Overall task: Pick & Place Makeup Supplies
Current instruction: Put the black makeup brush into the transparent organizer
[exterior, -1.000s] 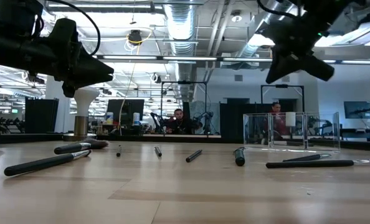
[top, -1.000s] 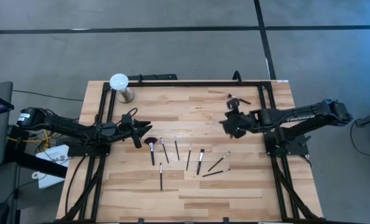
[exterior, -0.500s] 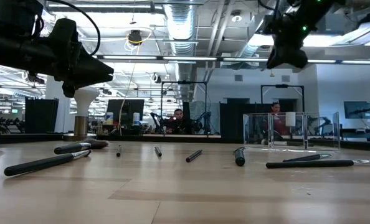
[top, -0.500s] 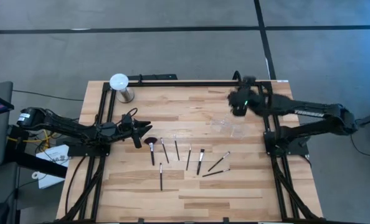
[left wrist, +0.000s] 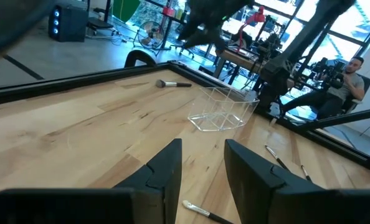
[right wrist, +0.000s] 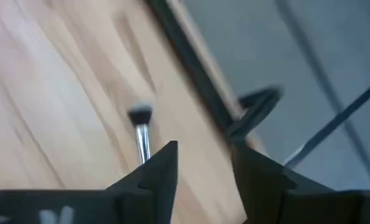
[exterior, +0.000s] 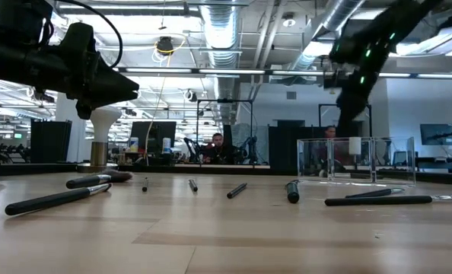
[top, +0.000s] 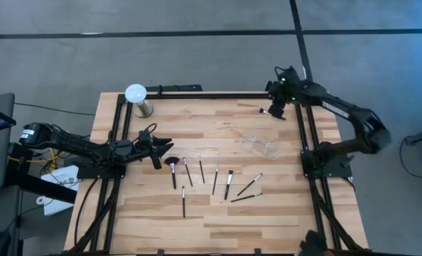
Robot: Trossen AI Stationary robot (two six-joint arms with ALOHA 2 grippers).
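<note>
Right gripper [top: 273,107] parted over thin silver-ferruled brush [top: 273,112], pale wood table [top: 218,213]

A: What lies on the table [exterior: 226,236]?
B: Several makeup brushes [exterior: 57,199] in a loose row, dark handles pointing different ways, and a clear box [exterior: 355,161] on the right.
A: And the arms?
B: The left hand [exterior: 97,80] hangs high at left, near the fan brush, in front of a white globe [exterior: 104,118] on a metal base. The right hand [exterior: 355,84] hangs over a brush beyond the box.
</note>
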